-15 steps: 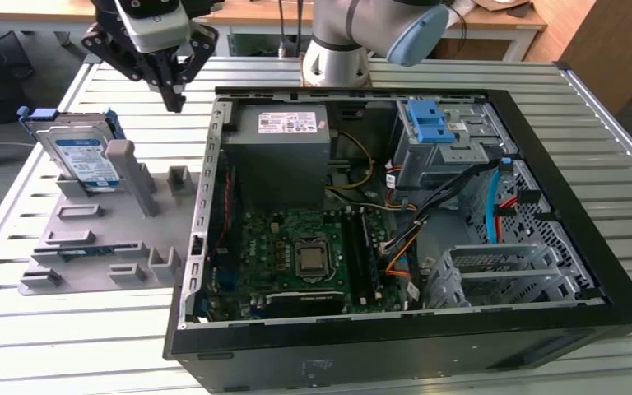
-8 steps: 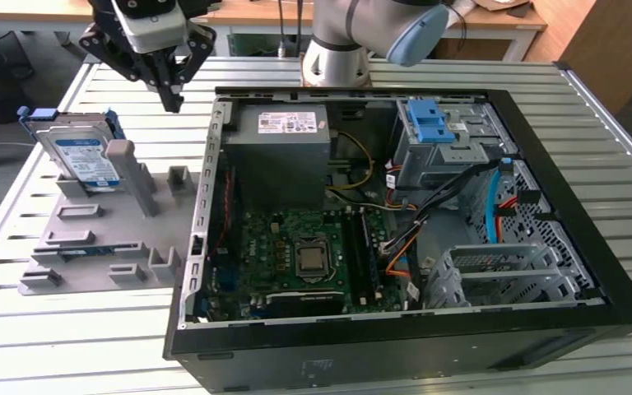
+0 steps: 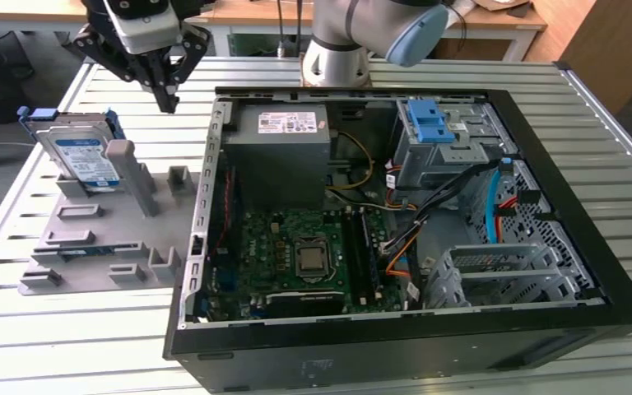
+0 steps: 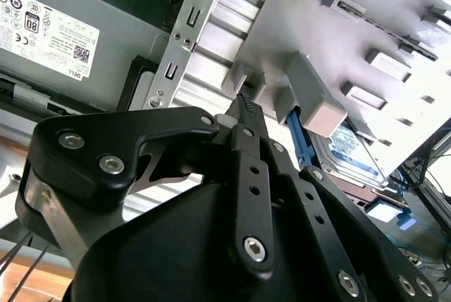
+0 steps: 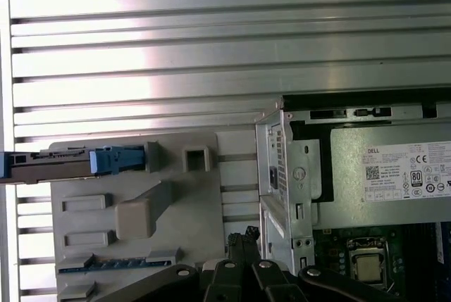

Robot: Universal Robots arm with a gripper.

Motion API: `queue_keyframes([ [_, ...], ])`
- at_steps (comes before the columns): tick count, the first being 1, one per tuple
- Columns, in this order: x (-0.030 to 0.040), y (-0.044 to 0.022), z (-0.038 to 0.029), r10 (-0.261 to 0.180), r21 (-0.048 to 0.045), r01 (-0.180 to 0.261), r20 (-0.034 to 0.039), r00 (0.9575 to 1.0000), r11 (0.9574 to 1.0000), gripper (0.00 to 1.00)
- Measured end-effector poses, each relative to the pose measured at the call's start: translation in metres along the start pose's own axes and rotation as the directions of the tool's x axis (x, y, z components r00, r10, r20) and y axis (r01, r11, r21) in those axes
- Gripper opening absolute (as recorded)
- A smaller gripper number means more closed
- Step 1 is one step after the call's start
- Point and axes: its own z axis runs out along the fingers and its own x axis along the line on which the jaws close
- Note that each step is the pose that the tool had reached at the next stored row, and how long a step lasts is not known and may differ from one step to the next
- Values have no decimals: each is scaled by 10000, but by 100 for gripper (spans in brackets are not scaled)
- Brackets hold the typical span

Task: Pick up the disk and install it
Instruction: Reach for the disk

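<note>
- Jaws pressed together with nothing between them. The gripper hung above the slatted metal table, tips pointing down.
- We logged the disk standing on edge at the far end of the grey fixture plate, at the exterior view's left. Its white-and-blue label faced the camera.
- A blue bracket framed the disk. In the first wrist view we saw the disk edge-on, with the bracket's blue end toward the plate's middle.
- A grey upright post of the plate stood just beside the disk. We could not tell whether the two touched.
- The gripper sat near the disk but apart from it, higher and toward the exterior view's right. Nothing on the arm touched the disk or the plate.
- The second wrist view showed the closed fingertips over the plate's edge, with the disk beyond the post.
- An open computer case lay on its side just beside the plate, at the exterior view's right.
- Inside it we noted a power supply, a motherboard and a grey drive cage with a blue latch piece on top.
- Our judgement was that no step was done. The disk was not yet gripped or lifted, so both the pick-up and the install were left.
</note>
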Motion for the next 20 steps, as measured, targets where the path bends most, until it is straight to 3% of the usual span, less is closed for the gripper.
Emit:
queue_keyframes([
  [1,34,-3,4,0,0,0,0,10000,10000,11],
  [20,77,-4,10,0,0,0,-8,10000,10000,11],
])
